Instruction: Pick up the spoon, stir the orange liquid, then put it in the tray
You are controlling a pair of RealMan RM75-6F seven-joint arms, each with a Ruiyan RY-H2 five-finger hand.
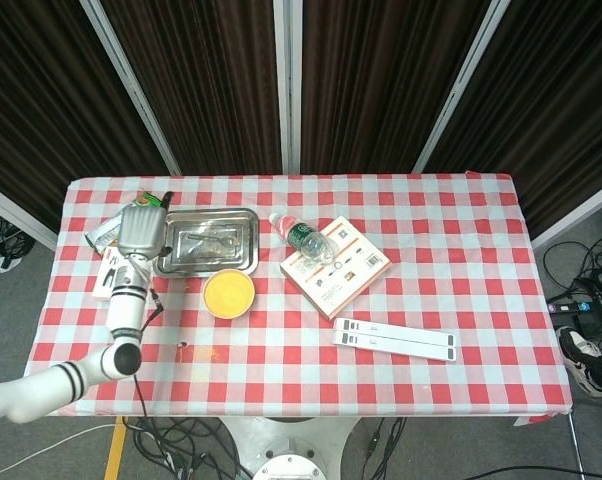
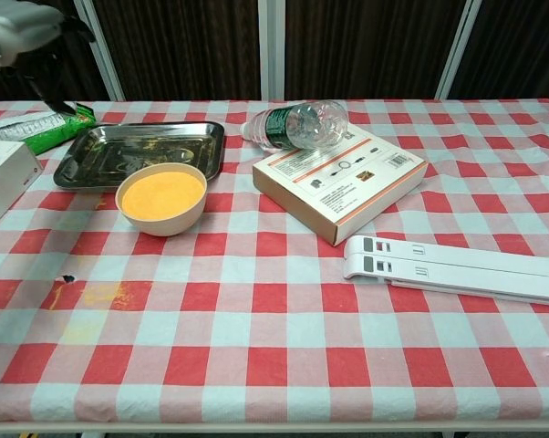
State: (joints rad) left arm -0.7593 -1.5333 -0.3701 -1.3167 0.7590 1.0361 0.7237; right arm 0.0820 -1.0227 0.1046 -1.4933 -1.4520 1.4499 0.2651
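Note:
The metal tray stands at the back left of the table, and a silvery spoon lies inside it. Just in front of the tray stands the bowl of orange liquid. My left hand is raised to the left of the tray, holding nothing, its fingers apart. In the chest view the hand shows at the top left corner, well above the tray and the bowl; there I cannot make the spoon out. My right hand is in neither view.
A water bottle lies on a flat cardboard box right of the tray. A long white stand lies at the front right. A green snack packet and a small white box sit left of the tray. An orange stain marks the cloth.

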